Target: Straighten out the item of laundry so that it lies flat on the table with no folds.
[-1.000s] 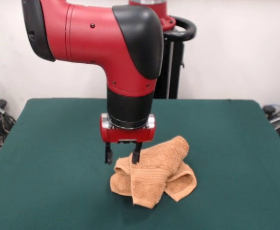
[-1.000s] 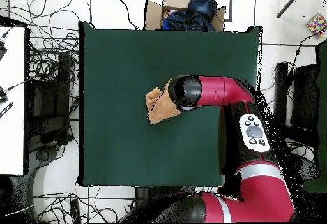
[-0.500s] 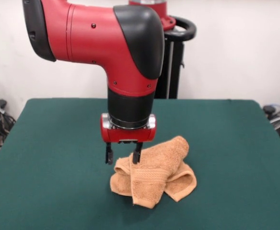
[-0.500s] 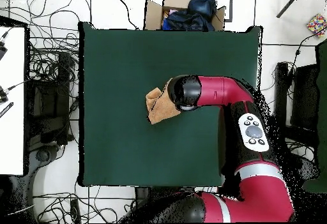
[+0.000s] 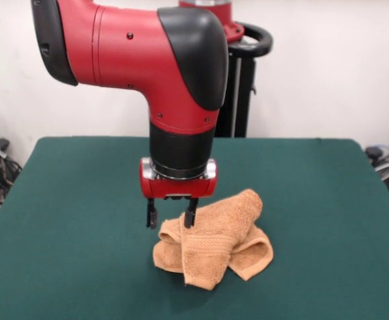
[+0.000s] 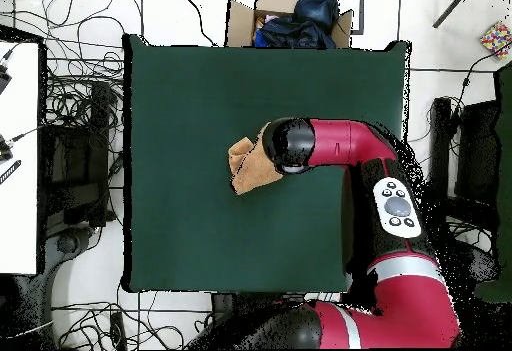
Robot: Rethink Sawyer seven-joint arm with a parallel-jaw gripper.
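The item of laundry (image 5: 216,243) is an orange-tan terry cloth, bunched into overlapping folds near the middle of the green table (image 5: 74,220). My gripper (image 5: 170,219) hangs just over the cloth's upper left edge in the front view. Its two dark fingers (image 5: 151,217) stand apart, open, with nothing between them; the right one touches or nearly touches a fold. In the overhead view the arm's head covers the gripper, and the cloth (image 6: 246,165) shows only to its left on the table (image 6: 200,97).
A cardboard box holding dark cloth (image 6: 295,17) sits beyond the table's top edge in the overhead view. Cables (image 6: 75,107) lie on the floor to the left. The arm's long link (image 6: 395,207) crosses the table's right side.
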